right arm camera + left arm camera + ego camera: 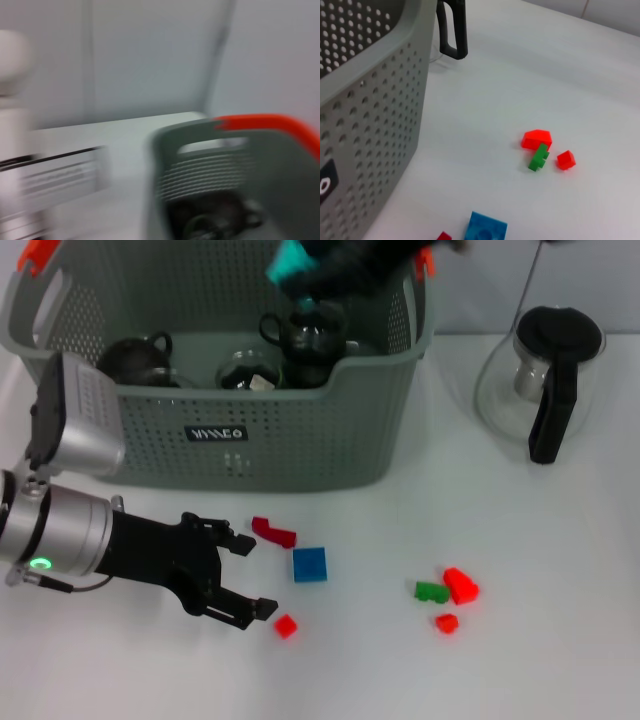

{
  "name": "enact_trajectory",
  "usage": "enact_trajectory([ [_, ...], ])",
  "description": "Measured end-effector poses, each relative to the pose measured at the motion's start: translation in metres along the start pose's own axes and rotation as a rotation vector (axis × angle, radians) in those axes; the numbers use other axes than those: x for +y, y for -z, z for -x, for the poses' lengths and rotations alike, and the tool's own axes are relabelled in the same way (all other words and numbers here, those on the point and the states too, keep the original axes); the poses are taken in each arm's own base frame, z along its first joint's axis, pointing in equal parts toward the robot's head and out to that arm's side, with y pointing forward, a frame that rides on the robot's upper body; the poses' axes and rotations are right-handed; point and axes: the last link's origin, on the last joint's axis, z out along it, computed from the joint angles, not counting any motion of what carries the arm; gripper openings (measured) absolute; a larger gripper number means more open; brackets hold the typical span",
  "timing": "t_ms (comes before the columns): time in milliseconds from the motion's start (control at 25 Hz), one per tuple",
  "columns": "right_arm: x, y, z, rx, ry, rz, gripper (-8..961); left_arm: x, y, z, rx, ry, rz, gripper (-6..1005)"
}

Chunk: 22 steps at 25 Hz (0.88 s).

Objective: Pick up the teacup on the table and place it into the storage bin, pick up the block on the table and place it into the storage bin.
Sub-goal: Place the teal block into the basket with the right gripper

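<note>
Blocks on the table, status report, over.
Left gripper open, low beside blue block and small red block. Right gripper over the storage bin, fingers unclear. Teacups in bin. Nothing in the way.

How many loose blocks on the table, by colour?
Red: 4
Blue: 1
Green: 1
Total: 6
</note>
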Motion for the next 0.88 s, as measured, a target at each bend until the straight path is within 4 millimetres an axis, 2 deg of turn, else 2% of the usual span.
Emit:
enact_trajectory([
  [120, -0.024, -0.034, 0.006, 0.001, 0.008, -0.092, 431, 0.000, 0.000, 0.000, 0.000, 0.001, -0.001, 870],
  [240, -0.037, -0.063, 0.004, 0.025, 0.026, -0.136, 447, 0.000, 0.000, -0.001, 0.000, 0.002, -0.001, 869],
  [320, -0.039, -0.075, 0.002, 0.044, 0.050, -0.146, 457, 0.000, 0.000, -0.001, 0.000, 0.003, -0.001, 869],
  [440, -0.039, -0.082, -0.004, 0.065, 0.070, -0.165, 472, -0.001, 0.001, 0.001, 0.002, 0.009, -0.005, 868],
  [560, -0.041, -0.079, -0.011, 0.071, 0.064, -0.181, 488, -0.002, 0.003, 0.002, 0.007, 0.016, -0.013, 868],
  [680, -0.040, -0.066, -0.019, 0.062, 0.065, -0.185, 503, -0.003, 0.004, 0.002, 0.009, 0.020, -0.016, 868],
  [800, -0.028, -0.042, -0.029, 0.021, 0.085, -0.138, 754, -0.002, 0.004, 0.002, 0.009, 0.021, -0.013, 867],
  [880, -0.011, -0.019, -0.039, -0.013, 0.105, -0.066, 791, -0.002, 0.004, 0.002, 0.009, 0.021, -0.013, 867],
])
